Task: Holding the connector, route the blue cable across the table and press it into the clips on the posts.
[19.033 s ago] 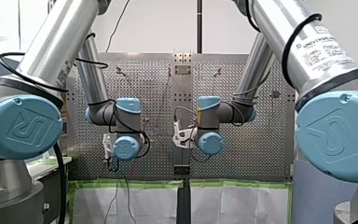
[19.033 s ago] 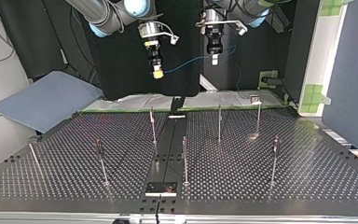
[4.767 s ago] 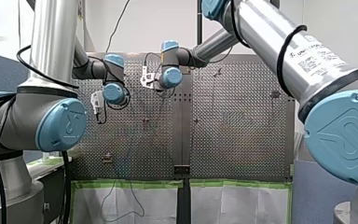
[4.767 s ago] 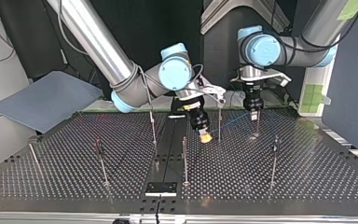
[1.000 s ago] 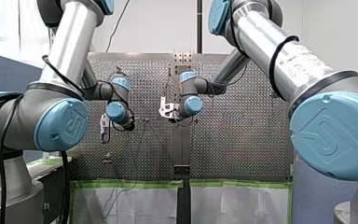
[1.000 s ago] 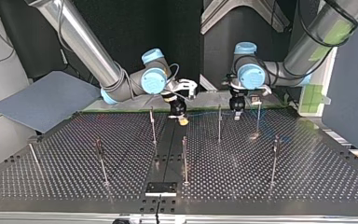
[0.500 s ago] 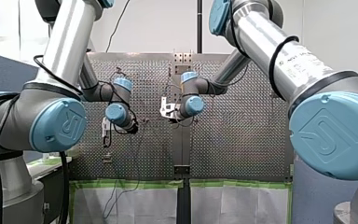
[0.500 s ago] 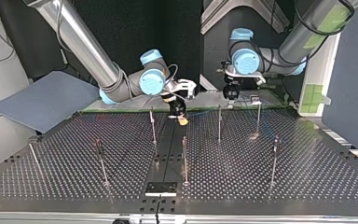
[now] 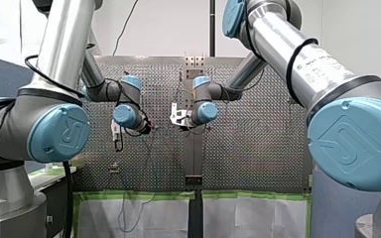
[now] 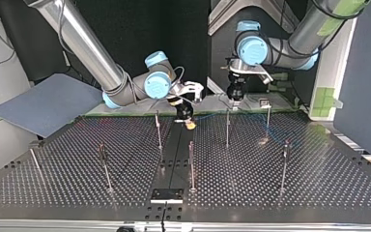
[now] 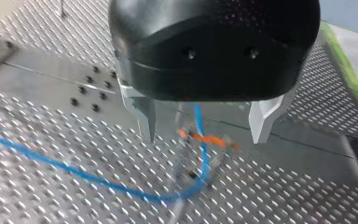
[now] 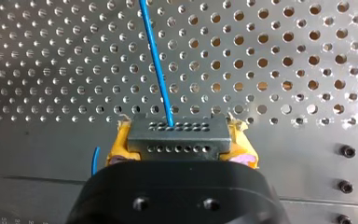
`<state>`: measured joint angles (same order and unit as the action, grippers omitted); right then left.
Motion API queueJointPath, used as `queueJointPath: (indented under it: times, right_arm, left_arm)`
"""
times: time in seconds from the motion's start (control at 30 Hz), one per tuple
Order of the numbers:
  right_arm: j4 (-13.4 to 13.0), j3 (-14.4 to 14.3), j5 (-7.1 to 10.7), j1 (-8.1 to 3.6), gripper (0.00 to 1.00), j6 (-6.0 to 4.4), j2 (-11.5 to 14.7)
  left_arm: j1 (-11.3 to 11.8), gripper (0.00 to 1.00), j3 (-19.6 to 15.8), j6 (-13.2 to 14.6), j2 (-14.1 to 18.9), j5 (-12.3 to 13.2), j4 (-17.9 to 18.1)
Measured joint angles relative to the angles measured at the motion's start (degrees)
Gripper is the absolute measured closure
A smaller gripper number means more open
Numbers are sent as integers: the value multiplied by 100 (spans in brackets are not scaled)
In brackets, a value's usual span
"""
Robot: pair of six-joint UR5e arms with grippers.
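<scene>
While my right gripper [image 12: 181, 140] clamps the connector [image 12: 177, 133], my left gripper [image 11: 204, 135] stands wide over the blue cable [image 11: 74, 169].

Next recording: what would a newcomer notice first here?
The blue cable stands out, running over the perforated table from the grey connector clamped in my right tool. In the left wrist view it loops past an orange clip ahead of my open left tool.

Your perforated table [image 10: 294, 193] and its fittings
You see thin posts [image 10: 227, 128] upright on both halves; a dark strip [image 10: 174, 154] runs down the middle; a small plate [image 10: 166, 195] sits at its end nearest the top camera.
</scene>
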<state>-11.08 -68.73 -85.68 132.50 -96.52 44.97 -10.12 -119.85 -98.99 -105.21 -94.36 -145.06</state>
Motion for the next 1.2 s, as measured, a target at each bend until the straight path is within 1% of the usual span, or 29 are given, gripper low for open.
queueJointPath:
  times: [0.1,0.27,0.37,0.43,0.6,0.73,0.9,1.1,1.2]
  right_arm:
    - [4,0,9,-6,98,0,0]
    - [57,1,13,-42,98,13,1]
    - [126,1,14,-73,98,28,5]
    - [166,1,16,-99,98,37,5]
    - [284,0,22,-160,98,72,12]
    - [376,1,40,-205,98,105,19]
    - [416,-1,137,-264,98,121,34]
    - [417,0,248,-308,98,123,50]
    - [417,-1,296,-320,98,123,51]
  left_arm:
    - [-96,0,-43,-32,130,-5,60]
    - [-275,0,-60,-116,177,-20,169]
    - [-418,0,-56,-228,163,-113,295]
    - [-540,0,-22,-290,109,-223,391]
    - [-827,0,187,-336,-127,-502,393]
    - [-980,0,388,-377,-332,-712,386]
    - [-1022,0,650,-479,-605,-895,369]
    - [-1031,0,1022,-544,-964,-942,186]
    - [-1039,0,1211,-557,-1132,-955,179]
